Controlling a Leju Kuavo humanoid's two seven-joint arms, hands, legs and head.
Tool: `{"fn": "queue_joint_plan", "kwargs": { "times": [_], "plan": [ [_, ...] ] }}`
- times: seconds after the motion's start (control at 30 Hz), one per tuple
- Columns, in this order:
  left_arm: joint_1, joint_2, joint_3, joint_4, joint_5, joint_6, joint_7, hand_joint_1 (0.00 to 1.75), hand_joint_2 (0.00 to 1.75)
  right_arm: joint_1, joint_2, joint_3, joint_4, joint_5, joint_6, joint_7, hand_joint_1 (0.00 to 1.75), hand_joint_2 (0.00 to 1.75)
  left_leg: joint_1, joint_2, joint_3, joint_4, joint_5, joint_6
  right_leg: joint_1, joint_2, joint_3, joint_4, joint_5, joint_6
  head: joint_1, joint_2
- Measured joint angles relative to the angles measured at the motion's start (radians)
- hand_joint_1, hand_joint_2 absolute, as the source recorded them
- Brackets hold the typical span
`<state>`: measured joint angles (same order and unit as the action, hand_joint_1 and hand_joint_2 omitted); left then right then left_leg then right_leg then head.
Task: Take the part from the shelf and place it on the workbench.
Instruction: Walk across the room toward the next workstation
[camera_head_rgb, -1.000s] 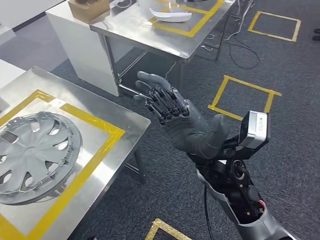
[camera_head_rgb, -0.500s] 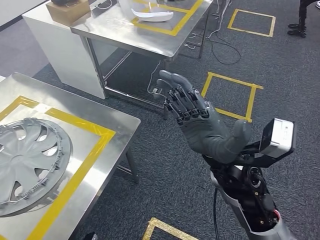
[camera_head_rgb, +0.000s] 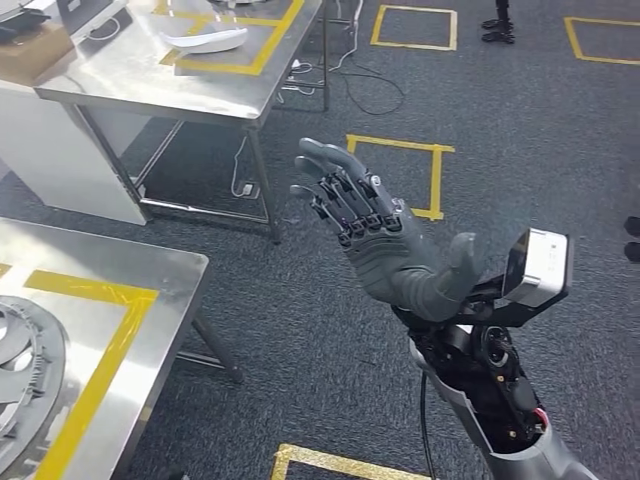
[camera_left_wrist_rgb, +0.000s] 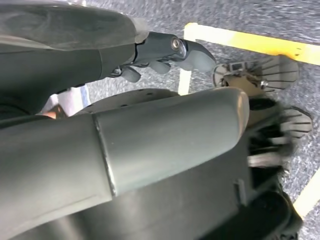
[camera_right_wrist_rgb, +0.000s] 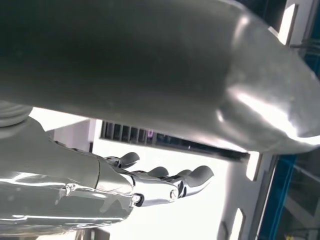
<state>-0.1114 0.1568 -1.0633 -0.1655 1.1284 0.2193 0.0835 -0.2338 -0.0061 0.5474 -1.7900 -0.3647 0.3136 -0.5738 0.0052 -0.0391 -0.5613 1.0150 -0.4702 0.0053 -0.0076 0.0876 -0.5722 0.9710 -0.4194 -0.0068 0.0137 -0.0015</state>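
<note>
A grey wheel cover lies inside a yellow tape frame on the steel workbench at the lower left, cut off by the picture's edge. My right hand is raised over the carpet to the right of the bench. Its palm faces up, its fingers are stretched out and nothing is in it. The right wrist view shows that hand with straight, empty fingers against a bright background. My left hand hangs over the floor with nothing in it, and its fingers are extended.
A second steel table stands at the back left with a white curved part and a cardboard box on it. Yellow tape squares mark the dark carpet. A person's shoes show at the far top.
The whole picture has slid left, so the camera has turned right. The wheel cover and bench now sit at the left edge. My right hand stays raised, palm up and empty.
</note>
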Motion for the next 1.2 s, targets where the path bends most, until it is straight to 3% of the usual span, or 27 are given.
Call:
{"fn": "queue_joint_plan", "kwargs": {
  "times": [0.07, 0.13, 0.2, 0.27, 0.33, 0.37, 0.4, 0.47, 0.53, 0.57, 0.63, 0.7, 0.73, 0.8, 0.83, 0.87, 0.9, 0.93, 1.0, 1.03, 1.07, 1.13, 1.17, 1.2],
  "plan": [
    [-0.001, 0.003, 0.0, 0.0, -0.001, 0.0, 0.0, 0.0, 0.0, 0.0, 0.0, 0.0, 0.0, 0.0, -0.001, 0.0, 0.0, 0.0, -0.004, -0.016, 0.026, -0.063, 0.018, 0.005, -0.002, 0.018, -0.005, 0.0, 0.003, 0.008, -0.001, 0.0],
    [-0.004, 0.002, -0.001, 0.0, -0.003, 0.0, 0.0, 0.0, 0.0, 0.001, 0.0, 0.0, -0.002, 0.0, -0.002, 0.0, 0.0, 0.0, -0.005, 0.003, 0.029, -0.071, 0.023, 0.007, -0.004, 0.031, -0.009, -0.001, 0.007, 0.019, -0.002, 0.0],
    [-0.006, 0.001, -0.002, 0.0, -0.006, 0.0, 0.0, 0.0, 0.0, 0.001, -0.001, -0.001, -0.005, 0.0, -0.004, 0.0, 0.0, 0.0, 0.0, 0.023, 0.036, -0.084, 0.03, 0.014, -0.001, 0.0, -0.023, 0.03, -0.016, 0.028, 0.004, 0.0],
    [-0.006, 0.002, -0.002, 0.0, -0.007, 0.0, 0.001, 0.0, 0.0, 0.0, -0.002, -0.002, -0.006, 0.001, -0.006, 0.0, 0.0, 0.0, 0.001, 0.044, 0.04, -0.092, 0.033, 0.02, 0.001, -0.053, -0.071, 0.14, -0.079, 0.035, 0.015, 0.0],
    [-0.004, 0.002, -0.002, 0.0, -0.008, 0.0, 0.002, 0.0, 0.0, 0.003, -0.003, -0.002, -0.006, 0.002, -0.008, 0.0, 0.0, 0.0, 0.0, 0.066, 0.039, -0.091, 0.032, 0.021, -0.004, -0.074, -0.129, 0.268, -0.133, 0.042, 0.023, 0.0],
    [-0.003, 0.002, -0.003, 0.0, -0.008, 0.0, 0.003, 0.0, 0.0, 0.004, -0.004, -0.002, -0.006, 0.002, -0.009, 0.0, 0.0, 0.0, 0.0, 0.077, 0.039, -0.09, 0.031, 0.02, -0.007, -0.079, -0.139, 0.292, -0.135, 0.045, 0.026, 0.0],
    [-0.002, 0.0, -0.003, 0.0, -0.008, 0.0, 0.003, 0.0, 0.0, 0.004, -0.005, -0.002, -0.006, 0.002, -0.01, 0.0, 0.0, 0.0, 0.001, 0.087, 0.04, -0.089, 0.03, 0.018, -0.01, -0.083, -0.127, 0.273, -0.117, 0.048, 0.03, 0.0],
    [-0.003, -0.001, -0.003, 0.0, -0.01, 0.0, 0.003, 0.0, 0.0, 0.004, -0.006, -0.003, -0.006, 0.002, -0.01, 0.0, 0.0, 0.0, 0.003, 0.105, 0.042, -0.082, 0.023, 0.009, -0.013, -0.108, -0.055, 0.137, -0.055, 0.053, 0.037, 0.0],
    [-0.004, 0.0, -0.003, 0.0, -0.012, 0.0, 0.003, 0.0, 0.0, 0.003, -0.006, -0.003, -0.008, 0.002, -0.01, 0.0, 0.0, 0.0, 0.001, 0.12, 0.042, -0.072, 0.015, -0.003, -0.009, -0.131, 0.0, 0.026, -0.02, 0.046, 0.042, 0.0],
    [-0.005, 0.001, -0.003, 0.0, -0.013, -0.001, 0.004, 0.0, 0.0, 0.004, -0.006, -0.004, -0.008, 0.002, -0.011, 0.0, 0.0, 0.0, -0.002, 0.126, 0.042, -0.07, 0.013, -0.007, -0.007, -0.133, 0.007, 0.008, -0.019, 0.039, 0.04, 0.0],
    [-0.006, 0.002, -0.004, 0.0, -0.015, -0.002, 0.005, 0.0, 0.0, 0.005, -0.006, -0.005, -0.01, 0.003, -0.012, 0.0, 0.0, 0.0, -0.002, 0.141, 0.044, -0.072, 0.013, -0.015, -0.003, -0.111, 0.003, 0.007, -0.015, 0.023, 0.033, 0.0],
    [-0.008, 0.002, -0.004, -0.001, -0.016, -0.002, 0.006, 0.0, 0.0, 0.005, -0.006, -0.006, -0.012, 0.003, -0.013, 0.0, 0.0, 0.0, 0.003, 0.122, 0.037, -0.047, -0.009, -0.025, -0.005, -0.093, 0.003, 0.004, -0.01, 0.011, 0.025, 0.0],
    [-0.008, 0.002, -0.005, -0.001, -0.016, -0.002, 0.006, 0.0, 0.0, 0.004, -0.006, -0.006, -0.013, 0.003, -0.013, 0.0, 0.0, 0.0, 0.005, 0.1, 0.018, -0.003, -0.037, -0.028, -0.006, -0.085, 0.002, 0.002, -0.007, 0.006, 0.02, 0.0],
    [-0.006, 0.001, -0.006, -0.001, -0.016, -0.002, 0.006, 0.0, 0.0, 0.004, -0.006, -0.006, -0.013, 0.003, -0.013, 0.0, 0.0, 0.0, 0.007, 0.058, -0.047, 0.136, -0.106, -0.031, -0.006, -0.068, -0.001, 0.001, -0.004, -0.002, 0.007, 0.0],
    [-0.005, 0.001, -0.007, -0.001, -0.016, -0.002, 0.007, 0.0, 0.0, 0.005, -0.006, -0.006, -0.013, 0.003, -0.013, 0.0, 0.0, 0.0, 0.007, 0.051, -0.08, 0.202, -0.129, -0.03, -0.004, -0.058, -0.003, 0.001, -0.003, -0.004, 0.004, 0.0],
    [-0.003, 0.001, -0.009, -0.001, -0.016, -0.002, 0.007, 0.0, 0.0, 0.005, -0.006, -0.006, -0.013, 0.003, -0.013, 0.0, 0.0, 0.0, 0.006, 0.047, -0.1, 0.238, -0.133, -0.028, -0.003, -0.046, -0.004, 0.001, -0.002, -0.005, 0.002, 0.0],
    [-0.002, 0.0, -0.01, -0.001, -0.016, -0.002, 0.008, 0.0, 0.0, 0.005, -0.006, -0.006, -0.013, 0.003, -0.013, 0.0, 0.0, 0.0, 0.006, 0.045, -0.102, 0.233, -0.118, -0.024, -0.001, -0.034, -0.004, 0.001, -0.001, -0.006, 0.0, 0.0],
    [-0.002, 0.0, -0.011, -0.001, -0.016, -0.002, 0.008, 0.0, 0.0, 0.005, -0.006, -0.006, -0.013, 0.003, -0.013, 0.0, 0.0, 0.0, 0.004, 0.04, -0.082, 0.186, -0.084, -0.017, 0.0, -0.021, -0.004, 0.001, 0.0, -0.006, 0.0, 0.0],
    [-0.002, 0.002, -0.012, -0.001, -0.016, -0.002, 0.008, 0.0, 0.0, 0.005, -0.006, -0.007, -0.013, 0.003, -0.013, -0.001, 0.0, 0.0, -0.001, 0.005, -0.014, 0.034, -0.011, -0.001, 0.001, 0.001, -0.003, 0.002, 0.002, -0.004, -0.001, 0.0],
    [-0.003, 0.004, -0.012, 0.0, -0.017, -0.002, 0.009, 0.0, 0.0, 0.005, -0.006, -0.007, -0.013, 0.003, -0.013, -0.001, 0.0, 0.0, -0.004, -0.012, 0.012, -0.025, 0.011, 0.004, 0.001, 0.011, -0.004, 0.002, 0.003, 0.0, -0.001, 0.0],
    [-0.004, 0.006, -0.012, -0.001, -0.017, -0.002, 0.009, 0.0, 0.0, 0.005, -0.006, -0.007, -0.013, 0.005, -0.016, -0.001, 0.0, 0.0, -0.006, -0.023, 0.027, -0.057, 0.02, 0.007, -0.001, 0.02, -0.006, 0.002, 0.004, 0.004, -0.001, 0.0],
    [-0.007, 0.006, -0.013, -0.001, -0.017, -0.003, 0.009, 0.0, 0.0, 0.006, -0.006, -0.009, -0.013, 0.011, -0.025, 0.002, 0.0, 0.0, -0.009, -0.011, 0.032, -0.072, 0.023, 0.009, -0.004, 0.039, -0.011, -0.002, 0.009, 0.016, -0.001, 0.0],
    [-0.008, 0.005, -0.014, -0.001, -0.017, -0.003, 0.01, 0.0, 0.0, 0.007, -0.007, -0.011, -0.013, 0.016, -0.032, 0.004, 0.0, 0.0, -0.008, 0.0, 0.035, -0.08, 0.027, 0.011, -0.004, 0.038, -0.012, -0.001, 0.008, 0.021, -0.001, 0.0],
    [-0.008, 0.005, -0.014, -0.001, -0.017, -0.003, 0.01, 0.0, 0.0, 0.008, -0.009, -0.015, -0.013, 0.021, -0.039, 0.006, 0.0, 0.0, -0.006, 0.011, 0.04, -0.09, 0.031, 0.014, -0.002, 0.023, -0.018, 0.011, -0.001, 0.025, 0.002, 0.0]
  ]
}}
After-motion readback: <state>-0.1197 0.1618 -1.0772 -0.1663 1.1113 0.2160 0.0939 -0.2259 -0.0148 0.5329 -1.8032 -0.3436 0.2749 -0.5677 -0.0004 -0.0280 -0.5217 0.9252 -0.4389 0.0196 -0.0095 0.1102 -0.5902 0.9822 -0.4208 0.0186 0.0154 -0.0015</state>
